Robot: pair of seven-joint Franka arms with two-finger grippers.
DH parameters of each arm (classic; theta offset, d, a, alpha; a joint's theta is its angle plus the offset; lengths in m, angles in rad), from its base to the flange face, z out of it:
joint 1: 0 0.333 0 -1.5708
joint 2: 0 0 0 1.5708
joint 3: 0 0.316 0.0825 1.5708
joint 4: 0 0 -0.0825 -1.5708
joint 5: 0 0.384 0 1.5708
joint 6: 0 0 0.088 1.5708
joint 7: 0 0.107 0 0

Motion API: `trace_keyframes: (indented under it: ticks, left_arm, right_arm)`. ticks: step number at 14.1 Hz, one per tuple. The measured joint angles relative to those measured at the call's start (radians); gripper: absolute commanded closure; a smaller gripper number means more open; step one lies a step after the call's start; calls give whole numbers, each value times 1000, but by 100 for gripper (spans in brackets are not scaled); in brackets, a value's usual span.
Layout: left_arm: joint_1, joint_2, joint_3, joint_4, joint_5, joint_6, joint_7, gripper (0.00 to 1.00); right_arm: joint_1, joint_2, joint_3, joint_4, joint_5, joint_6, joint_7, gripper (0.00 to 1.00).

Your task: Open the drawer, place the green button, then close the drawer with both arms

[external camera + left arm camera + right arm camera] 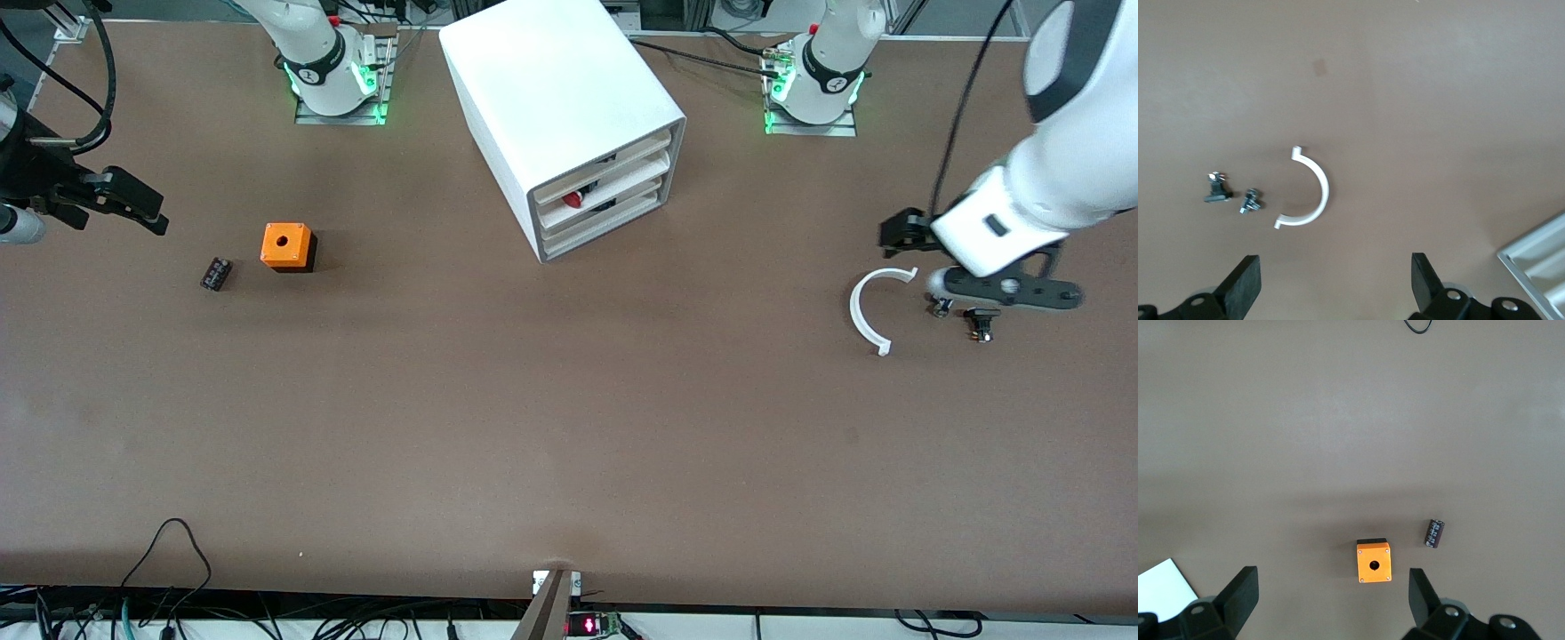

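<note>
So I see the wide white plastic lowest drawer (605, 224) shut, no green-capped button, both the left gripper (960, 324) and right gripper (133, 209) with fingers released above the desk (569, 427), so opening comes first.

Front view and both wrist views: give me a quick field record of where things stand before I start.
cabinet: white, three drawers, mid-table near the arm bases
lowest drawer: shut
red-capped button: inside an upper drawer
green button: not identifiable in any view
orange cube: toward the right arm's end, small dark part beside it
white curved piece: toward the left arm's end, two small metal parts beside it
left gripper: open, over the metal parts
right gripper: open, at the table's edge, empty
</note>
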Motion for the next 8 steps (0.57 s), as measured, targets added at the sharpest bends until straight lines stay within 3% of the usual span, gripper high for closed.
trace_keyframes:
  ticks: [5,8]
  left_arm:
    - [-37,-148,88,-265,-22,319,7,0]
    - [-41,-169,92,-279,-24,269,7,0]
  right_arm:
    - [0,0,0,0,-1,-1,-1,0]
    - [0,0,0,0,-1,-1,-1,0]
